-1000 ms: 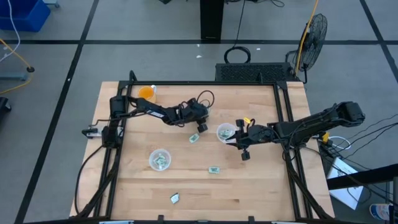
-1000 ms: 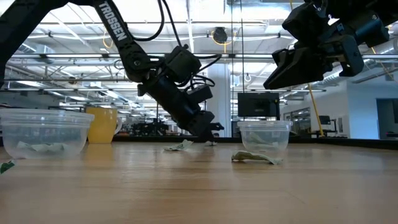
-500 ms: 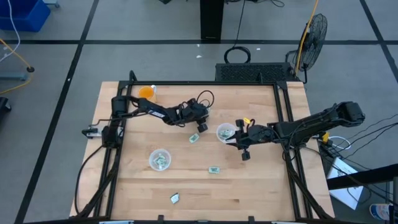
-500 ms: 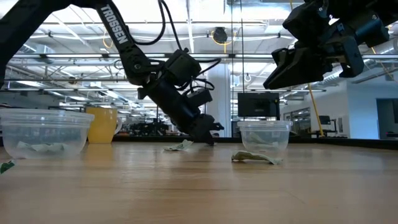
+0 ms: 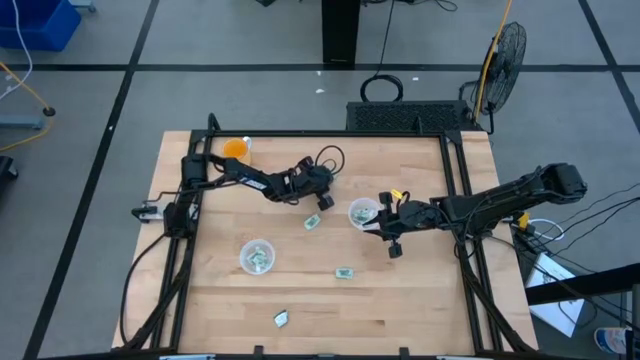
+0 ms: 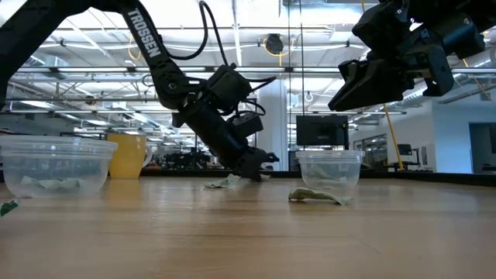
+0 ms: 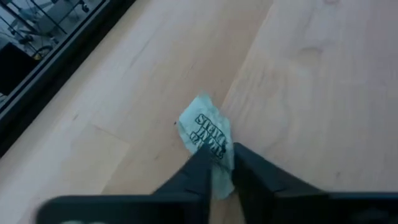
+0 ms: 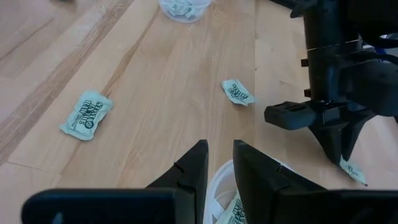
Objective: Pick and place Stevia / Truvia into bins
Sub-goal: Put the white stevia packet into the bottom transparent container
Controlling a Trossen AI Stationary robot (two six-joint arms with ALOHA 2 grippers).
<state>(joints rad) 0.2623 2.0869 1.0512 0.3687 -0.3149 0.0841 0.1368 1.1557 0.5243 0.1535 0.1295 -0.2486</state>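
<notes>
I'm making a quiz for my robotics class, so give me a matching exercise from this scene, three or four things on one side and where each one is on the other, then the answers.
Things:
1. left claw
2. right claw
3. orange-filled cup
4. sachet lying alone

Places:
A. far-left corner of the table
B. at the rim of a clear cup with sachets in it
C. near the table's front edge
D. down at the tabletop, pinching a sachet

Pairs: 1-D, 2-B, 3-A, 4-C
</notes>
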